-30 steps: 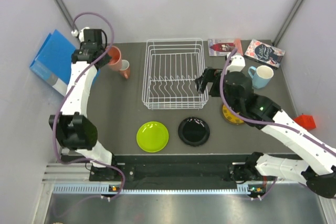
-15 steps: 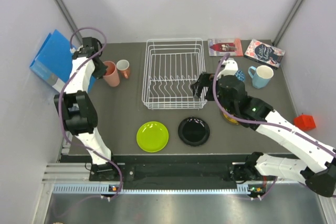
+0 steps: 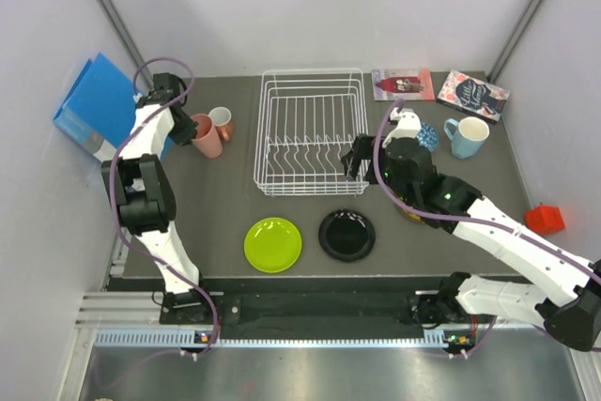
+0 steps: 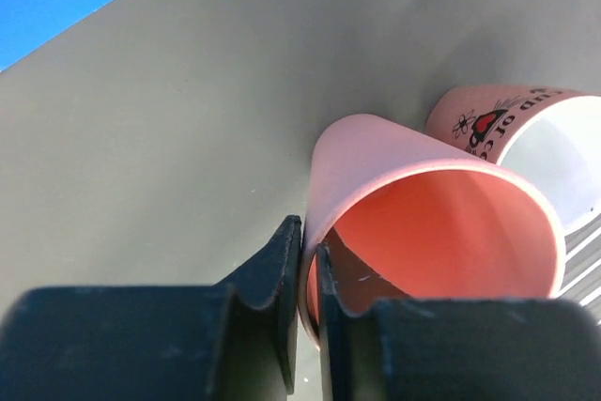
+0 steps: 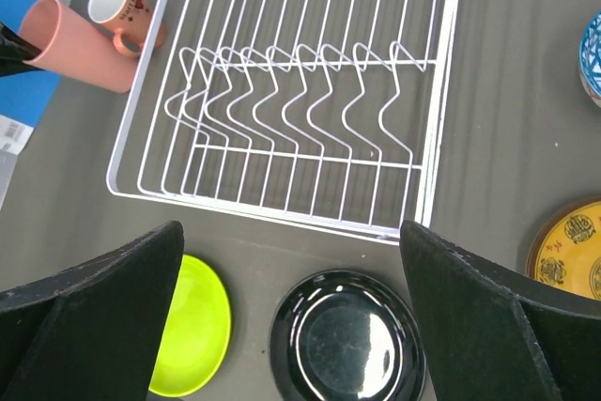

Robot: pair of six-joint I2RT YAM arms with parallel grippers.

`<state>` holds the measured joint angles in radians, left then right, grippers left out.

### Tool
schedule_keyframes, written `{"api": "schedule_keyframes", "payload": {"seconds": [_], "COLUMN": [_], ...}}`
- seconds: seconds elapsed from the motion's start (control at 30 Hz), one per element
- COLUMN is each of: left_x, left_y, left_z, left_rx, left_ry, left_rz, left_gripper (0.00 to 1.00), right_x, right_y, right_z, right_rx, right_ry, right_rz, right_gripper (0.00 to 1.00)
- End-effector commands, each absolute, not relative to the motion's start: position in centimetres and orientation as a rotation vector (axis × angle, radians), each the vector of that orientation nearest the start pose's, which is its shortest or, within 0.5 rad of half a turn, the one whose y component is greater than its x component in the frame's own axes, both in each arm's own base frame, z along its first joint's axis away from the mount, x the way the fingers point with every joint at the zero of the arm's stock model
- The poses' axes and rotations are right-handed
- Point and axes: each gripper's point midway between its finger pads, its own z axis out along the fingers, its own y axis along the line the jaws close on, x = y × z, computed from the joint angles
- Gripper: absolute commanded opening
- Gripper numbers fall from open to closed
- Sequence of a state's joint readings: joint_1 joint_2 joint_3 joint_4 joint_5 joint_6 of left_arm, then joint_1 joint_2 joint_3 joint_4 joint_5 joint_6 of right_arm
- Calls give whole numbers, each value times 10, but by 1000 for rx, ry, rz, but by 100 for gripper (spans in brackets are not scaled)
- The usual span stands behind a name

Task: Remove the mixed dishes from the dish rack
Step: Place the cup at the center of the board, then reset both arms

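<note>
The white wire dish rack (image 3: 310, 192) stands at mid-table with nothing in it; the right wrist view shows its bare tines (image 5: 272, 213). My left gripper (image 3: 185, 125) (image 4: 307, 251) is shut on the rim of a salmon cup (image 3: 206, 136) (image 4: 423, 232), which is tilted just left of the rack. A pink mug (image 3: 223, 120) (image 4: 535, 129) with a white inside sits right beside it. My right gripper (image 3: 362, 157) (image 5: 296, 326) hangs open over the rack's near right corner. On the table lie a lime-green plate (image 3: 272, 243), a black plate (image 3: 346, 235), a yellow plate (image 3: 410, 209) partly under the right arm, a blue bowl (image 3: 425, 135) and a light blue mug (image 3: 467, 136).
A blue binder (image 3: 94, 110) leans at the far left, close behind the left arm. Two books (image 3: 402, 84) (image 3: 473, 94) lie along the back right edge. A small red object (image 3: 545, 219) sits at the table's right edge.
My left gripper has brought the salmon cup nearer and lower, down beside the pink mug, and the arm has folded back. My right gripper has drifted slightly left, staying open.
</note>
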<state>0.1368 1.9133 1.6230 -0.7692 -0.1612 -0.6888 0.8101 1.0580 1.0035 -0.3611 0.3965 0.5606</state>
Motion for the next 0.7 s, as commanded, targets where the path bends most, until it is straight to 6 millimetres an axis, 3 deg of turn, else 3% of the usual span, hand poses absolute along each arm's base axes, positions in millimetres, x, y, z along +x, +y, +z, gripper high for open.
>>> {"api": "schedule_keyframes", "payload": {"seconds": [0.0,0.13,0.27,0.53,0.67], "left_x": [446,445,444,445,444], "left_y": [63,65,68,72,75], "left_z": [105,118,137,196,236], "left_rx": [-1093,-1073,-1064,-1045,-1038], "left_ry": [2390,2373,2352,2248,2161], "left_rz": [1,7,11,2,-11], "left_gripper": [19,39,48,65,72], "right_x": [279,279,279,277,277], "right_y": [219,220,222,224,226], "right_z": [269,266,265,266,267], "right_rx": [28,26,22,15,9], "right_ry": [1947,1955,1963,1963,1961], "right_rz": [525,524,534,550,564], "right_gripper": [96,96,96,96,96]}}
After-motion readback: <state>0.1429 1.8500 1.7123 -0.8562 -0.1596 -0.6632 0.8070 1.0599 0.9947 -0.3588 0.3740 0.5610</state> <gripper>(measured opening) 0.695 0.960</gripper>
